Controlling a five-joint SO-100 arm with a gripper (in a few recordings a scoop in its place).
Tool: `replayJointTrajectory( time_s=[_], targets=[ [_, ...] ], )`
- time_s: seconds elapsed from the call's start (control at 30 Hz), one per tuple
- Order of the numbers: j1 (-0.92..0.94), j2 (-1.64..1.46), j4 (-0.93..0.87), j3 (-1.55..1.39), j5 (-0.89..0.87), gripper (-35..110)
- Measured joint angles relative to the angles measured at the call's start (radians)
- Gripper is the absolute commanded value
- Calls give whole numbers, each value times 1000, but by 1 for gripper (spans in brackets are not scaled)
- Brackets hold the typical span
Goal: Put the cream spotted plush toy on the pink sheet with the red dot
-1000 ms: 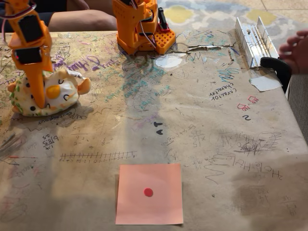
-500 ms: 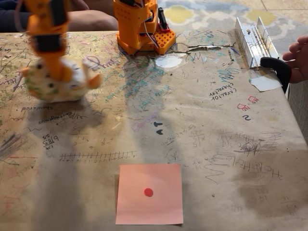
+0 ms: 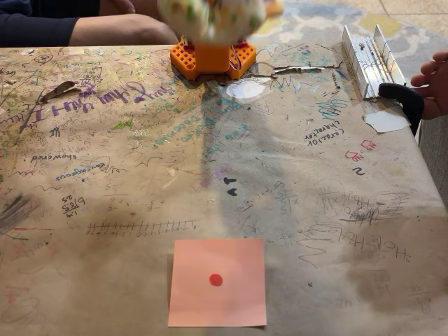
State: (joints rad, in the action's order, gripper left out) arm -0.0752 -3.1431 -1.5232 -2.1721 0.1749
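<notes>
The cream spotted plush toy (image 3: 210, 17) hangs blurred in the air at the top edge of the fixed view, right above the orange arm base (image 3: 210, 59). It is off the table, so my gripper is holding it, though the fingers are hidden behind the toy and by the frame's edge. The pink sheet with the red dot (image 3: 217, 282) lies flat near the front edge of the table, well in front of the toy, with nothing on it.
The scribbled brown table covering (image 3: 140, 175) spans the view. At the back right lie a metal rail (image 3: 367, 56), a black clamp (image 3: 404, 98) and a white paper scrap (image 3: 385, 120). A person's hand (image 3: 434, 80) rests at the right edge, a bare leg at the back left.
The toy was lifted off the table's left side and swung up and right to the top centre, above the arm base. The arm has left the left side.
</notes>
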Motion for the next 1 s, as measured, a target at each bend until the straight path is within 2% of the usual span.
replayJointTrajectory(
  time_s=[0.2, 0.37, 0.47, 0.53, 0.57, 0.63, 0.73, 0.87, 1.0],
  targets=[
    [-92, -160, -98, 209, -32, 0],
    [-86, -114, -21, 227, -21, 0],
    [-26, 109, 169, 192, -32, 7],
    [23, 305, 299, 218, -61, 35],
    [40, 437, 344, 267, -60, 39],
    [61, 706, 351, 439, -26, 43],
    [98, 1002, 236, 744, 17, 43],
    [167, 801, 348, 848, 133, 42],
    [216, 522, 380, 413, 233, 41]
  ],
)
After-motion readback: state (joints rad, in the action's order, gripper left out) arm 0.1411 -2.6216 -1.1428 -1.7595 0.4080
